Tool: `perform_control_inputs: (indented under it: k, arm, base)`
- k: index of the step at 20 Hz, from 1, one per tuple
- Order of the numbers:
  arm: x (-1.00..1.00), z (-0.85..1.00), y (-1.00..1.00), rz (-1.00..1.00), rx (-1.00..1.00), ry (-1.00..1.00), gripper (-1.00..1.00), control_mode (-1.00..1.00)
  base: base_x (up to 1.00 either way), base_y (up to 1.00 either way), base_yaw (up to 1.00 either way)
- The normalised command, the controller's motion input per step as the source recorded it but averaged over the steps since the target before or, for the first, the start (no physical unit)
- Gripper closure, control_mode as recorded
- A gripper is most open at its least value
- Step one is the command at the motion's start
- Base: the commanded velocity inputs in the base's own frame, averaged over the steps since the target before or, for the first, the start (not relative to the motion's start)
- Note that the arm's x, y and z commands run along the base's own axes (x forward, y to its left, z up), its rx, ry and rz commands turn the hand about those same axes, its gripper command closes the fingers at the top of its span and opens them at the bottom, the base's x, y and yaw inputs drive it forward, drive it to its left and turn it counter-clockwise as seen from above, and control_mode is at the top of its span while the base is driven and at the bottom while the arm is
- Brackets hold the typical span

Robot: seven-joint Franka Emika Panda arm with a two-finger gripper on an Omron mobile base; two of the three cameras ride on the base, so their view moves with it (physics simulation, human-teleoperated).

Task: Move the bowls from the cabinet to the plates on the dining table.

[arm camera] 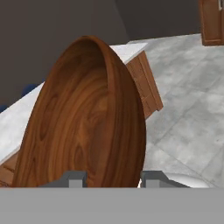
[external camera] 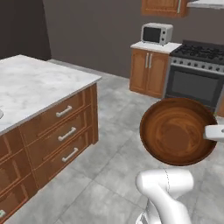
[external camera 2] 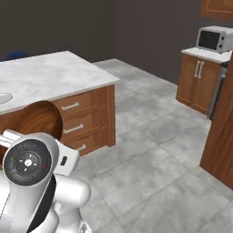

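A dark brown glossy wooden bowl (external camera: 177,131) hangs in the air above the floor, tipped on its side with its hollow facing the left base camera. My gripper (arm camera: 114,179) is shut on its rim, one fingertip (arm camera: 74,178) on each side of the wall. In the left base view the gripper (external camera: 213,132) reaches in from the right edge. In the right base view the bowl (external camera 2: 38,120) shows partly behind my arm, just in front of the dining table (external camera 2: 59,73). A light-grey plate (external camera 2: 3,98) lies on the marble top at the left edge.
The table's drawer fronts (external camera: 65,131) face the open grey tiled floor (external camera: 109,175). Against the far wall stand a low cupboard with a microwave (external camera: 156,33) and a stove (external camera: 197,78). A wooden wall cabinet (external camera: 162,6) hangs above. A tall brown panel (external camera 2: 223,132) stands at the right.
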Motion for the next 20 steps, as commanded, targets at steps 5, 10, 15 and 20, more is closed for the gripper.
perform_control_inputs:
  k: [5, 10, 15, 20]
  arm:
    - [0.0, 0.0, 0.0, 0.0, 0.0, 0.0, 1.0, 1.0]
    - [0.0, 0.0, 0.0, 0.0, 0.0, 0.0, 1.0, 1.0]
    - [0.0, 0.0, 0.0, 0.0, 0.0, 0.0, 1.0, 1.0]
    - [0.0, 0.0, 0.0, 0.0, 0.0, 0.0, 1.0, 1.0]
  base:
    - [0.0, 0.01, 0.43]
    - [0.0, 0.02, 0.43]
    - [0.0, 0.0, 0.44]
    - [0.0, 0.0, 0.43]
